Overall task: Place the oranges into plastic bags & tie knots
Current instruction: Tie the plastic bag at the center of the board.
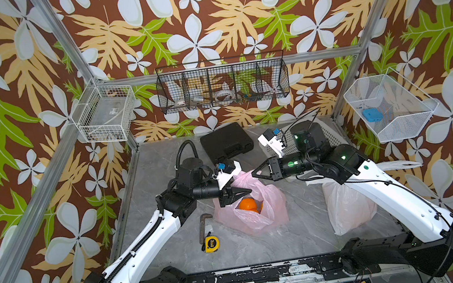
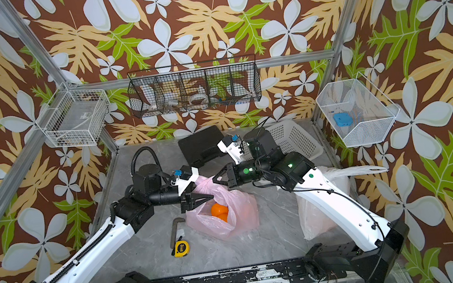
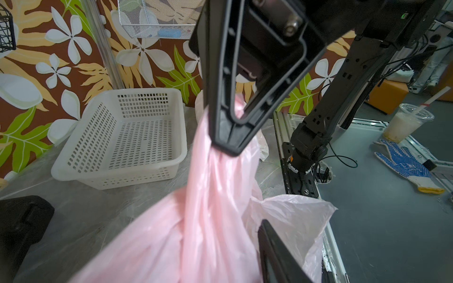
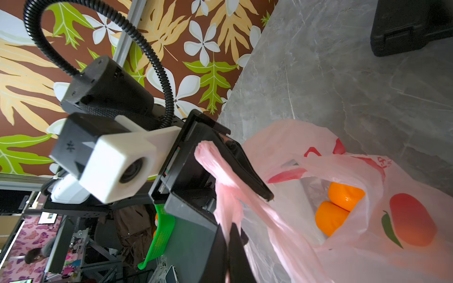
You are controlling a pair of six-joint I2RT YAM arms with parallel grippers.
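Centre of grey marble counter (image 1: 171, 248): translucent pink plastic bag with red fruit prints (image 1: 264, 218), mouth open, two glossy round oranges (image 4: 343, 196) visible inside. Right gripper (image 3: 226, 147) is clamped on a bunched pink handle strip (image 3: 220, 186). Left gripper (image 1: 245, 191): jaws apart around a handle strip, apparently not pinching it.

The left arm (image 1: 148, 239) and right arm (image 1: 395, 199) are clad in white shells dotted with small holes and joined by black housings. Behind the left gripper (image 1: 239, 196) a black ribbed hose (image 4: 157, 73) is looped, and a white-cased camera (image 4: 117, 169) is mounted. The right gripper (image 3: 229, 144) is built of black, triangular, open-framed fingers (image 3: 215, 73), fastened with a silver screw (image 3: 290, 24). Green lights (image 1: 291, 164) are seen behind it.
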